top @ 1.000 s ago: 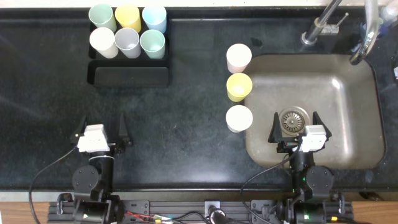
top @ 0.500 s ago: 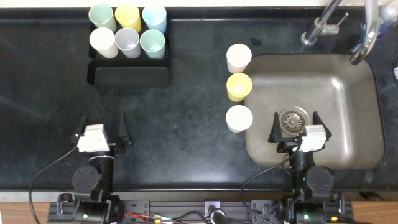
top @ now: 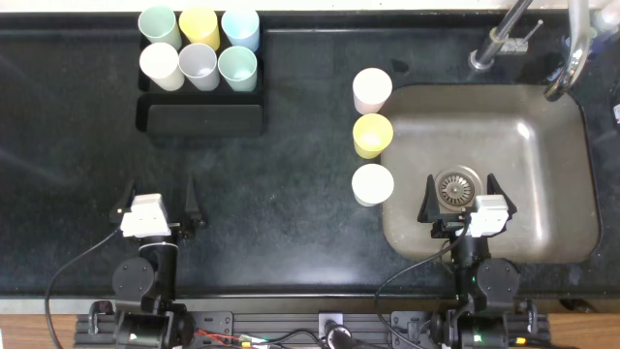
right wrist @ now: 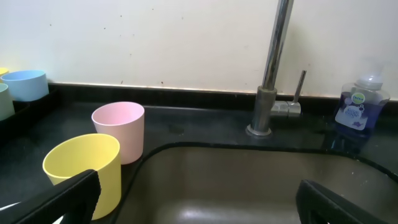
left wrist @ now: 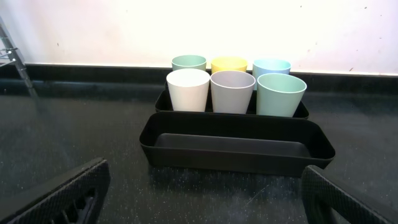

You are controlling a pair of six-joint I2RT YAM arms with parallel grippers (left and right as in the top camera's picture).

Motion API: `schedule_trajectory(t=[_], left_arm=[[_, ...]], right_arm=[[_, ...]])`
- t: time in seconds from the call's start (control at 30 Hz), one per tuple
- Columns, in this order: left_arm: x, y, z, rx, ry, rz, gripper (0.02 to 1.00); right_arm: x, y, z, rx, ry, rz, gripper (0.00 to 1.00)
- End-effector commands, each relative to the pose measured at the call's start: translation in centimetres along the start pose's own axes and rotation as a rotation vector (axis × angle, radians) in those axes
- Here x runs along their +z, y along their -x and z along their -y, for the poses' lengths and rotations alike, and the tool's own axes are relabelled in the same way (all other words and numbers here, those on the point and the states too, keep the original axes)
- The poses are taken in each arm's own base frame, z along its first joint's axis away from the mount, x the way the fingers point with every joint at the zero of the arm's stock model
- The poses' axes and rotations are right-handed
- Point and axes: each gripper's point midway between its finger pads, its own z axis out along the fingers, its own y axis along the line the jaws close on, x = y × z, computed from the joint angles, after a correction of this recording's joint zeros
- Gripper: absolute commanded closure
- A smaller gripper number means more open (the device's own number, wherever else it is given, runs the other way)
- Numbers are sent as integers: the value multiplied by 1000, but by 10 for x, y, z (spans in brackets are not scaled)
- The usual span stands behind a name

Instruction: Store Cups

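Since nothing has moved over the last second, the job stands still: my left claw (top: 158, 191), lower left, and right claw (top: 461, 191), lower right, both wait spread open and empty. Along the left rim of the sink (top: 542, 194), centre right, stand the white cup (top: 372, 184), yellow cup (top: 372, 135) and pink cup (top: 372, 90). Farther, upper left, the tray (top: 203, 120) holds six cups (top: 199, 63), one row free; open counter (top: 291, 174) lies between.

The bench (top: 77, 116) is speckled black, the tray (top: 201, 119) plain black. The pink cup (top: 372, 89), yellow cup (top: 372, 135) and white cup (top: 372, 184) are plain.
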Motion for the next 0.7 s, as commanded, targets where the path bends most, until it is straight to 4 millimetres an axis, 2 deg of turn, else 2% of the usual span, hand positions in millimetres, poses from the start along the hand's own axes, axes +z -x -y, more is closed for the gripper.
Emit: schedule_trajectory(t=[0.03, 0.7], left_arm=[[0, 1, -4, 16, 19, 7, 18], [-1, 2, -5, 16, 25, 12, 20]], right_arm=[[0, -1, -2, -4, 10, 8, 3], [0, -1, -2, -4, 10, 8, 3]])
